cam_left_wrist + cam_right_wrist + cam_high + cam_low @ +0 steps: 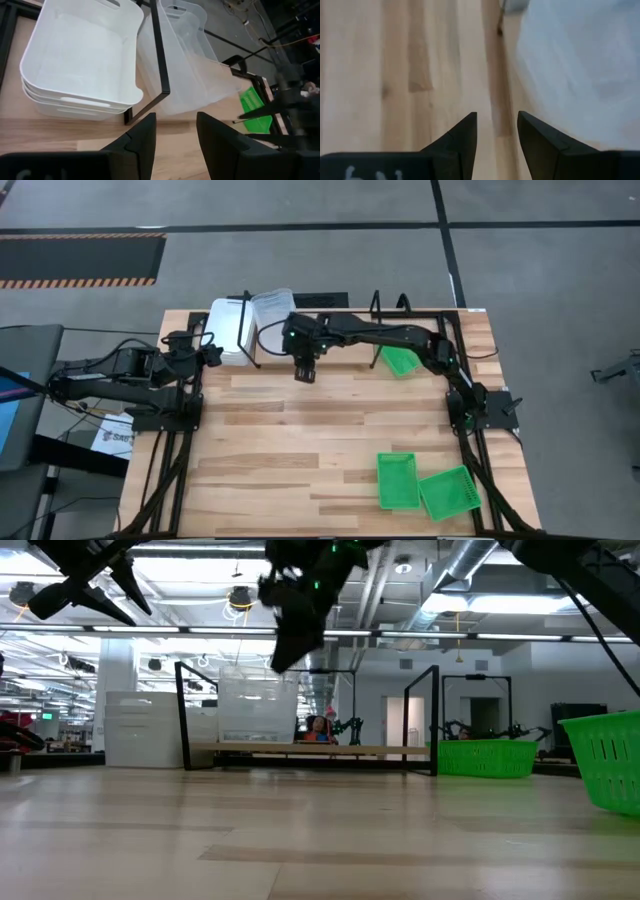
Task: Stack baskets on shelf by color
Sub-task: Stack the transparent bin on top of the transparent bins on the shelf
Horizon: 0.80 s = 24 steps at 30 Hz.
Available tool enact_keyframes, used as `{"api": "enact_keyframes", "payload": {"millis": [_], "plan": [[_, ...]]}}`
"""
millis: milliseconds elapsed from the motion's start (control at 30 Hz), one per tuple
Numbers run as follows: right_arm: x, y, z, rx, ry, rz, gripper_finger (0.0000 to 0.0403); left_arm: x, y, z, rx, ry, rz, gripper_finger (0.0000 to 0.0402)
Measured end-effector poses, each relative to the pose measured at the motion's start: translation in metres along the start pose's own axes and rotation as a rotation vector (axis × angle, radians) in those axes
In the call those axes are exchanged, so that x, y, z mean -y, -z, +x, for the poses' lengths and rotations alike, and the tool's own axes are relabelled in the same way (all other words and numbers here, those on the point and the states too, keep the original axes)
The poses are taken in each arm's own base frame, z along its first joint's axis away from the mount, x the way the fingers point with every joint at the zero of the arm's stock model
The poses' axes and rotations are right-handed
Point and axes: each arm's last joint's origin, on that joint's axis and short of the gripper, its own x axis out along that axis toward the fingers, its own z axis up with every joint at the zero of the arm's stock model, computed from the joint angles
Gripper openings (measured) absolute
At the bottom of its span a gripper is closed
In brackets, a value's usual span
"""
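Right hand (pixel 305 373) empty, fingers parted; left hand (pixel 213 355) seemingly likewise.

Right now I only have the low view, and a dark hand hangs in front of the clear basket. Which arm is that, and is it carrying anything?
Observer: That is the right hand, open and empty, over bare tabletop in front of the shelf.
Operator: How many green baskets are off the shelf?
Observer: Three. The first green basket and the second green basket touch near the table's front right corner.
Operator: And the white ones?
Observer: The left wrist view shows the white stack is several nested baskets, with a black shelf leg between it and the clear basket.
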Motion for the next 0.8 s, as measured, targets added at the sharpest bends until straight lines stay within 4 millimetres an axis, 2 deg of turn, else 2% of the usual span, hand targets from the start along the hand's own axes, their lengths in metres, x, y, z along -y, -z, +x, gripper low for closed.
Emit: {"api": "enact_keyframes", "payload": {"millis": [167, 267, 433, 633, 800], "plan": [[-0.008, -0.023, -0.032, 0.13, 0.022, -0.159, 0.0163, -0.001, 0.0, 0.0, -0.001, -0.005, 0.004, 0.0128], [-0.003, -0.031, -0.037, 0.213, 0.055, -0.213, 0.0164, -0.001, 0.0, 0.0, -0.001, -0.005, 0.005, 0.0128], [0.017, -0.024, -0.021, 0.152, 0.076, -0.254, 0.019, -0.001, 0.0, 0.0, -0.002, -0.01, 0.009, 0.0128], [0.021, -0.015, 0.008, 0.079, 0.059, -0.338, 0.0248, -0.001, 0.0, 0.0, -0.008, -0.011, 0.017, 0.0128], [0.027, -0.009, 0.027, 0.003, 0.122, -0.35, 0.0262, -0.001, 0.001, 0.0, -0.015, -0.008, 0.016, 0.0129]]}}
